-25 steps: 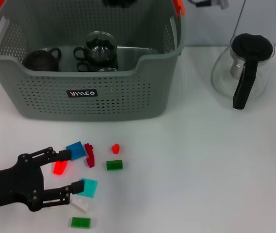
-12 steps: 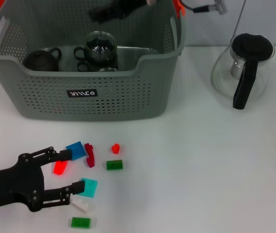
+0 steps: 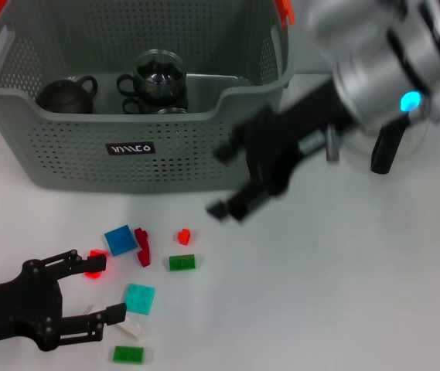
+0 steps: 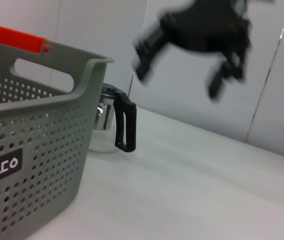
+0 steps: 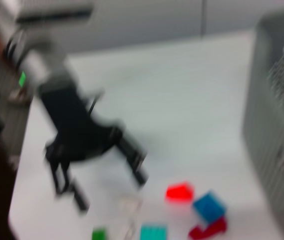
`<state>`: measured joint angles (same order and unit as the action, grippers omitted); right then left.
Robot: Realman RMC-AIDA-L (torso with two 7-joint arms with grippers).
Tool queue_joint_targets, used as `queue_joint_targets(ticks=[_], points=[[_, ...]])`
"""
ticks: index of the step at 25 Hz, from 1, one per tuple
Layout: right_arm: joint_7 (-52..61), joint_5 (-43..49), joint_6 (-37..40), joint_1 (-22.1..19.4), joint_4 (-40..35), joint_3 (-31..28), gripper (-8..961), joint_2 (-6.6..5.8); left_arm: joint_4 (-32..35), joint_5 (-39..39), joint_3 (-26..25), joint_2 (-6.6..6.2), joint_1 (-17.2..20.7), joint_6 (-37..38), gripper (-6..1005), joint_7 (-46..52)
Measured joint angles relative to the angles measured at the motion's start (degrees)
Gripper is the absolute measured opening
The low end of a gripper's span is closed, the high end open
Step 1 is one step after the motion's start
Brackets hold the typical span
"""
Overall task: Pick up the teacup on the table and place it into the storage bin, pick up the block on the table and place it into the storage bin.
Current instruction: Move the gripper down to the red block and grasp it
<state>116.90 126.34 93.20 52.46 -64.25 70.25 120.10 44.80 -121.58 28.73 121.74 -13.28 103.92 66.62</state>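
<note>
White table [image 3: 343, 294], left hand [image 3: 104, 290] splayed around blocks [image 3: 139, 297], right hand [image 3: 231, 182] released beside storage bin [image 3: 134, 147].

The white surface [image 3: 343, 278] carries the grey-green storage bin [image 3: 181, 154] at its far left and a glass pot with a black handle [image 3: 390, 116] at the far right. Near the front left lie scattered blocks: blue [image 3: 119, 239], dark red [image 3: 142, 247], two bright red [image 3: 183, 236], two green [image 3: 182, 263], teal [image 3: 139, 298] and white [image 3: 131, 328].
</note>
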Motion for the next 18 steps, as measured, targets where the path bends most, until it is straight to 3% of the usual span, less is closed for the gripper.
queue_joint_targets(ticks=[7, 18], points=[[0.24, 0.68, -8.15, -0.58, 7.28, 11.96, 926, 0.44, -0.17, -0.06, -0.08, -0.01, -0.49, -0.04, 844, 0.0], [1.51, -9.65, -34.23, 2.49, 21.61, 30.35, 922, 0.99, -0.33, -0.06, -0.08, -0.01, -0.85, -0.28, 844, 0.1]])
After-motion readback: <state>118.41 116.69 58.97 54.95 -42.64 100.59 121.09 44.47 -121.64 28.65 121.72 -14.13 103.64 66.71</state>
